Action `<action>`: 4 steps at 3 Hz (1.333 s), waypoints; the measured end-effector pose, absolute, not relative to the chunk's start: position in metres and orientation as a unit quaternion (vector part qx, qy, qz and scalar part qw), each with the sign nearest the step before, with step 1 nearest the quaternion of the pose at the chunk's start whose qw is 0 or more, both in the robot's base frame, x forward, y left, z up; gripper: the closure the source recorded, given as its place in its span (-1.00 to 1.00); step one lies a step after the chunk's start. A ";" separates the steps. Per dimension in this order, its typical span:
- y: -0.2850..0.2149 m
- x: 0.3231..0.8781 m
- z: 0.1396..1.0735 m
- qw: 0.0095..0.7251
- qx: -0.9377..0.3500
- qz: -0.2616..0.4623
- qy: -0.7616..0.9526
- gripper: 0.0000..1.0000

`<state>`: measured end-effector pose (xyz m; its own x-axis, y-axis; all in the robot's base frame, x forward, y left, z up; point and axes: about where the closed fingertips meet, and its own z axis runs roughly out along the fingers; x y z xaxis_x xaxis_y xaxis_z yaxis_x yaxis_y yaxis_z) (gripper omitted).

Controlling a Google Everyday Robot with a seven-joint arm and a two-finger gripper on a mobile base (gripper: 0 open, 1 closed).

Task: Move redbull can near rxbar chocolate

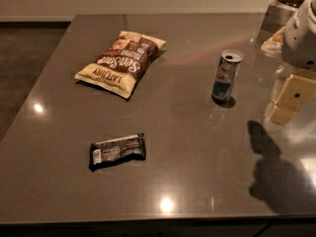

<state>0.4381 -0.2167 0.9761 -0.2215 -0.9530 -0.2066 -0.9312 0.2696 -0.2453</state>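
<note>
The redbull can (pixel 226 76) stands upright on the dark grey table (pixel 197 147), right of centre, its silver top with the pull-tab opening showing. The rxbar chocolate (pixel 117 151), a small flat black bar with white lettering, lies at the front left of the table, far from the can. My gripper (pixel 287 103), cream coloured under a white arm, hangs at the right edge of the view. It is to the right of the can, apart from it, and holds nothing.
A yellow-and-brown chip bag (pixel 121 62) lies at the back left. A container of dark pieces on a metal base (pixel 282 6) stands at the back right corner. The table's left and front edges are in view.
</note>
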 end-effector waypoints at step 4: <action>-0.218 0.489 0.978 0.216 -0.539 -0.016 0.814 -1.00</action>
<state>0.4890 -0.2183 0.9780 -0.3261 -0.8839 -0.3351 -0.8704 0.4191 -0.2584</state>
